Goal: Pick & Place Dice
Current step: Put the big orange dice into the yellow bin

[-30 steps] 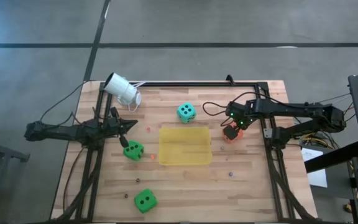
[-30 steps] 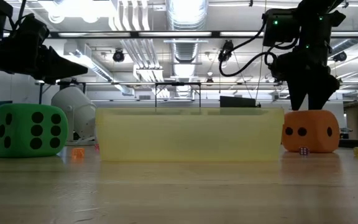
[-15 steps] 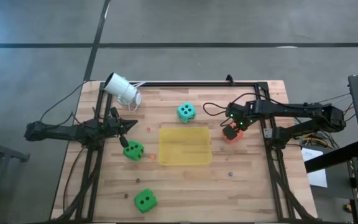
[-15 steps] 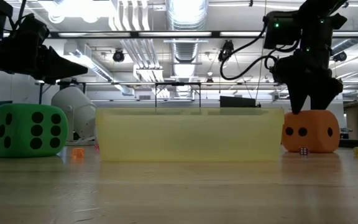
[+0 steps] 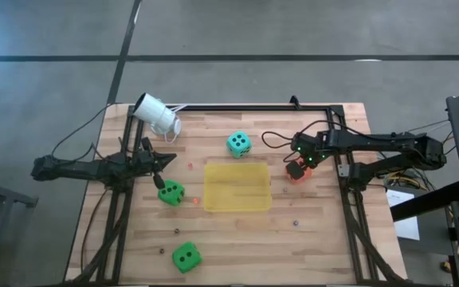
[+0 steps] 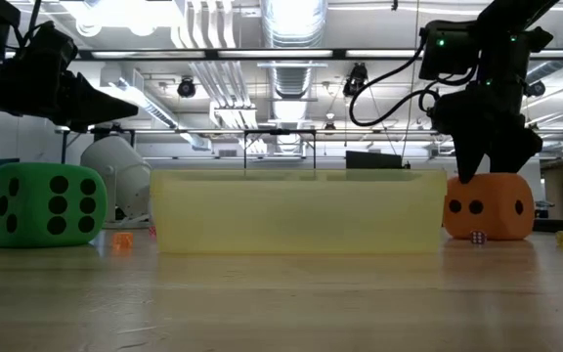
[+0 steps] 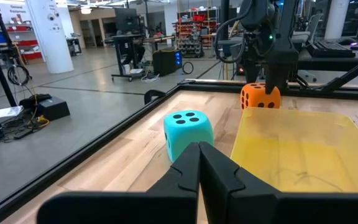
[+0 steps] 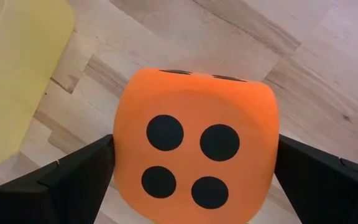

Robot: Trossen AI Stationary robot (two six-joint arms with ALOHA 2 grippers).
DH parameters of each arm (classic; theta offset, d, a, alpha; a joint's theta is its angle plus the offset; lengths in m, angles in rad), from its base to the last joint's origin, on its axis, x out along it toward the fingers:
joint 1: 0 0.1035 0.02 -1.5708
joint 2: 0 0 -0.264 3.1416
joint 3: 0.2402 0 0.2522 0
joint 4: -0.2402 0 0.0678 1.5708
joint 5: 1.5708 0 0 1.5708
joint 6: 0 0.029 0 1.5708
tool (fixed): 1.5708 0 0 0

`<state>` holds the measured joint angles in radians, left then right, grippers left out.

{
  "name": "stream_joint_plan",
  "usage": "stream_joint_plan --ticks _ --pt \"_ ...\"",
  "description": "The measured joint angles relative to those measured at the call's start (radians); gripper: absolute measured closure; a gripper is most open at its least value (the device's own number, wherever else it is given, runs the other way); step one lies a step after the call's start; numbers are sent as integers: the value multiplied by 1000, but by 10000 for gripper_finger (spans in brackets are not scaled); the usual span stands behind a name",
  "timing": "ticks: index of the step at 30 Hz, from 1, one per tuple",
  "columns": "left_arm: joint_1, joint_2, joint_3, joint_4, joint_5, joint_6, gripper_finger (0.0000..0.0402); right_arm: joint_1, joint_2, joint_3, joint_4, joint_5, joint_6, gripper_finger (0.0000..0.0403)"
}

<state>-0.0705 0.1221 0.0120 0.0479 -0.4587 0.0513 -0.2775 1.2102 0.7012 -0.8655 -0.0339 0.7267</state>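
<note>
The orange-red die rests on the table just right of a shallow yellow tray. My right gripper hangs over it, pointing down and open, one finger at each side of its four-pip top face. The teal die sits beyond the tray's far edge. One green die lies left of the tray, a second near the near edge. My left gripper waits shut above the table's left part. My right gripper comes at the orange die from above, its fingers level with the die's upper side edges. I cannot tell whether they touch the die. The die stands flat on the table.
A white cylinder-shaped camera lies at the far left corner. A black frame runs along the far edge. Tiny loose pieces dot the wood around the tray. Cables loop at the right arm's wrist.
My right gripper has sunk slightly toward the orange die, its fingertips now at the die's top. The dice and the tray have kept their places.
</note>
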Motion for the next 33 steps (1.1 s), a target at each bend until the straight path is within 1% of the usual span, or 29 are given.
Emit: stream_joint_plan --ticks 14,26,29,33 --pt "0 0 0 0 0 0 394 0 2 -2 4 7 -4 4" --pt "0 0 0 0 0 0 394 0 2 -3 5 -4 -6 64" --pt "0 0 0 0 0 0 394 0 2 -3 5 -5 -7 65" --pt "0 0 0 0 0 0 394 0 2 -3 6 -5 -20 51"
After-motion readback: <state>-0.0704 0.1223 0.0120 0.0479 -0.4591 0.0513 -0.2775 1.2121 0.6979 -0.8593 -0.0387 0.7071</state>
